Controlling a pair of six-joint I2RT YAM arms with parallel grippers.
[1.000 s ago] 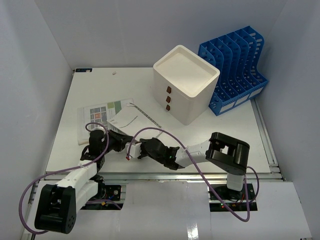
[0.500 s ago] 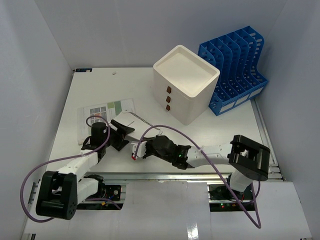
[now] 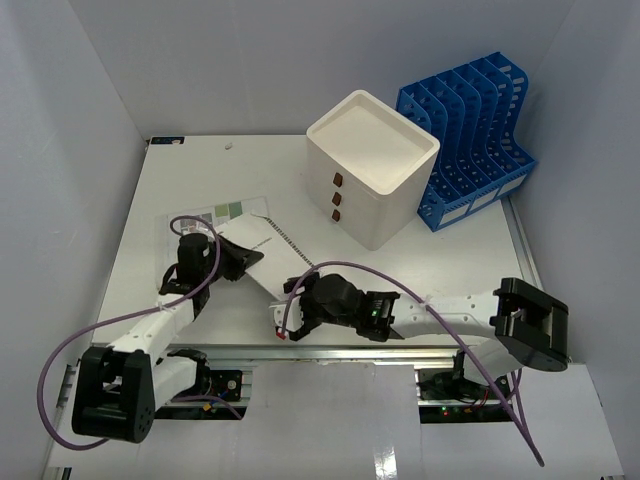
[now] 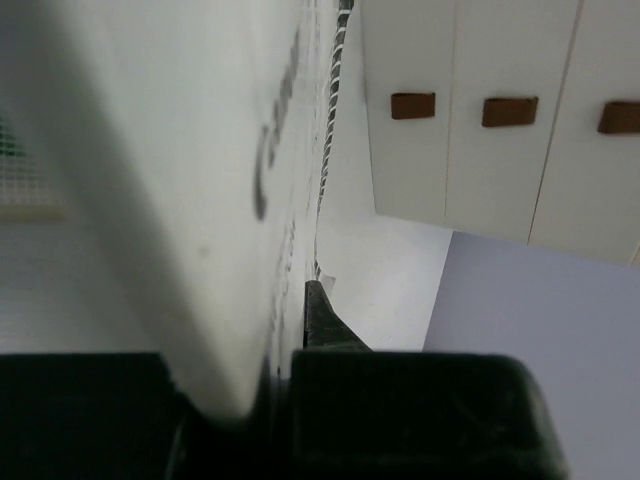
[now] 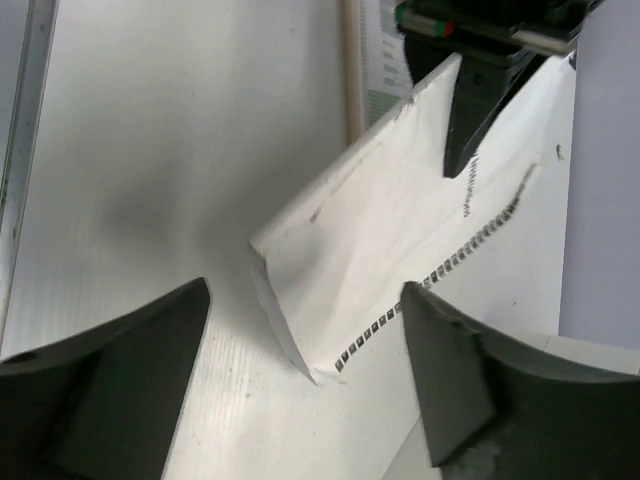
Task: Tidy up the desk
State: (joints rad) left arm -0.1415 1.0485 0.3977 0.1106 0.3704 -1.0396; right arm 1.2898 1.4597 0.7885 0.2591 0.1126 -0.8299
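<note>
A wide white surface (image 3: 200, 180) fills the view, with a metal rail along its front edge. Near the front, left of centre, the left pincer (image 3: 238, 262) is clamped on one end of a white spiral notebook (image 3: 268, 262). The right pincer (image 5: 305, 288) stands wide at the notebook's other end, holding nothing. A white drawer box (image 3: 372, 168) and a blue file rack (image 3: 468, 135) sit at the back right.

Pretty bare setup: a plain pale grey-lilac back wall (image 3: 300, 60) with a matching left side wall (image 3: 60, 200) and right side wall (image 3: 590, 230). At far right, a blue slotted plastic file rack (image 3: 480, 110) sits just beside a white cube-shaped three-drawer box (image 3: 372, 140). Soft, even light.
</note>
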